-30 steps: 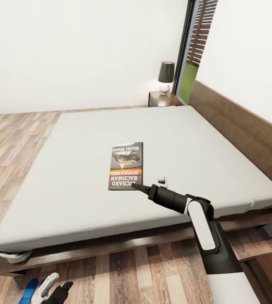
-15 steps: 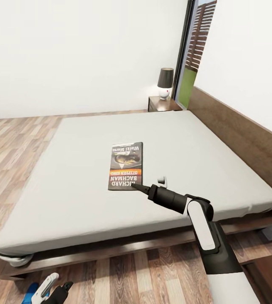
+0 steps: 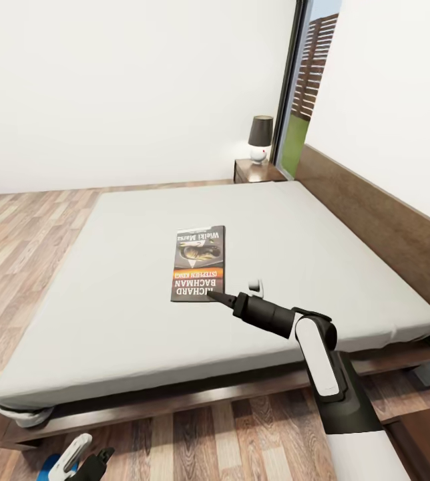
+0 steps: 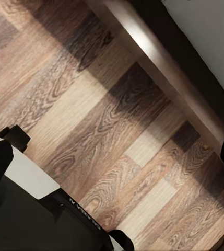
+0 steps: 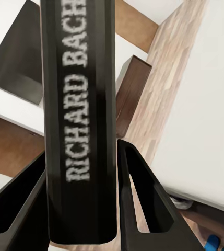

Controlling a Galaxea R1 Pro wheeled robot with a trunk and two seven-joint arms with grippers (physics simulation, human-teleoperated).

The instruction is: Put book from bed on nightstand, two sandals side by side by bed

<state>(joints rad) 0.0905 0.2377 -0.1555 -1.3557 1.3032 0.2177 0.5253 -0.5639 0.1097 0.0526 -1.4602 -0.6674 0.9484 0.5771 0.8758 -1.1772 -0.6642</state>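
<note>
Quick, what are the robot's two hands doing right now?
Left gripper: low over the floor; open or shut cannot be told.
Right gripper: fingers on either side of the book above the bed, gripping its near edge.

Right arm reaches from the lower right toward frame centre, its gripper (image 3: 213,294) clamped on the book's (image 3: 199,262) near edge. Left gripper (image 3: 85,459) sits at the lower left edge, jaw state unclear.

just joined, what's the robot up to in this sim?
The right pincer is at the near edge of the book, which is held above the bed. In the right wrist view its fingers sit either side of the book's spine, apparently clamped on it. The book is already lifted. A nightstand with a lamp stands at the far corner. The left pincer hangs low over the floor near something blue.
</note>
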